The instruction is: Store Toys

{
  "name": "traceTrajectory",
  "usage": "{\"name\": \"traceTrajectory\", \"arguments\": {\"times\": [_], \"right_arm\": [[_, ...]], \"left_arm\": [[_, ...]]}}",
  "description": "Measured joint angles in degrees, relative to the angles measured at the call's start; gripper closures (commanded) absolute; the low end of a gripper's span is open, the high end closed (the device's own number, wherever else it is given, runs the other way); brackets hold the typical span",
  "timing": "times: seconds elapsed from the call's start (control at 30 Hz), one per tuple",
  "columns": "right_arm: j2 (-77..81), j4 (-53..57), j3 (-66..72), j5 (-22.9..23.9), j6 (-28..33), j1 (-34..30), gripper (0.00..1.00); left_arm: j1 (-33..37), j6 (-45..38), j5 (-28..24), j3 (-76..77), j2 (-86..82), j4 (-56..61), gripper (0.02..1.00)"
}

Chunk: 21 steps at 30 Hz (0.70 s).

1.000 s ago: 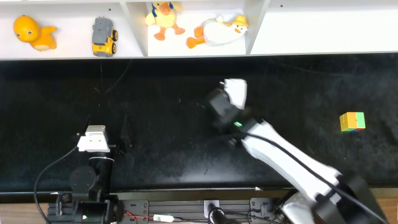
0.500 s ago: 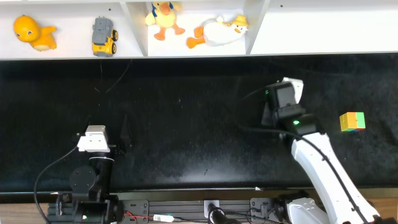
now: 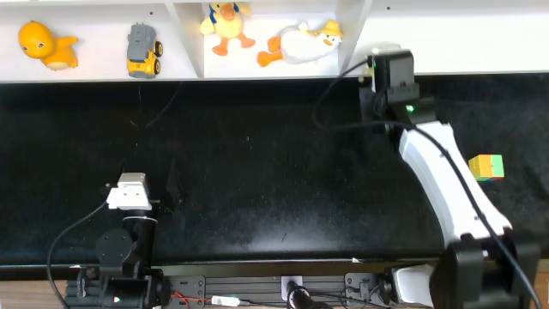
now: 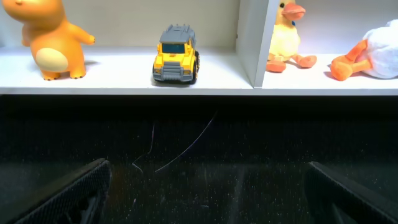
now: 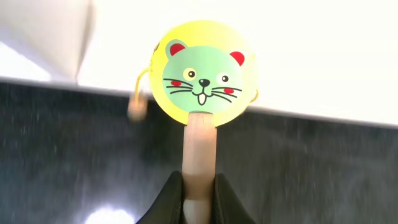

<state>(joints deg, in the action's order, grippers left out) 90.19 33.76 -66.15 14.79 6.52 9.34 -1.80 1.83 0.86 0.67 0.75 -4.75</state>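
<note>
Left shelf bay: an orange dinosaur-like figure (image 3: 47, 45), smooth and rounded, and a yellow toy truck (image 3: 144, 50), hard and boxy, stood at upper left.
Left gripper (image 4: 206, 167): it was parked at lower left over the black, speckled mat (image 3: 257, 172), jaws wide apart and empty.
Middle bay: a yellow plush duck (image 3: 226, 24) sat upright and a white plush goose (image 3: 300, 43) lay on its side, both soft and fuzzy.
Change: within the last second the right gripper (image 5: 199, 186) swung from mid-frame to upper right, up to the lip of the white shelf (image 3: 446, 51).
Right jaws: they were pinched tight on the wooden handle of the rattle drum (image 5: 204, 84), a glossy round cat face with a bead on a cord.
Meaning: the drum looked about ready to be set in the right bay.
Far right: a blocky colour cube (image 3: 485, 167) waited on the mat.
</note>
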Motion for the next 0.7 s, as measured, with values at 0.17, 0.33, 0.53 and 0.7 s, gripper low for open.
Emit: {"name": "traceTrajectory", "arguments": {"times": [0.17,0.33,0.53,0.7], "right_arm": [[4.9,-3.0,-3.8,0.0,1.9,0.0,0.901],[7.6,-5.1,-6.1,0.0,2.6,-0.3,0.882],[9.7,-8.2,-6.7,0.0,2.7,-2.3,0.871],[10.3,-10.7,-7.0,-0.4,2.8,-4.0,0.855]], "left_arm": [[0.0,0.0,0.0,0.0,0.0,0.0,0.023],[0.0,0.0,0.0,0.0,0.0,0.0,0.023],[0.0,0.0,0.0,0.0,0.0,0.0,0.023],[0.0,0.0,0.0,0.0,0.0,0.0,0.023]]}}
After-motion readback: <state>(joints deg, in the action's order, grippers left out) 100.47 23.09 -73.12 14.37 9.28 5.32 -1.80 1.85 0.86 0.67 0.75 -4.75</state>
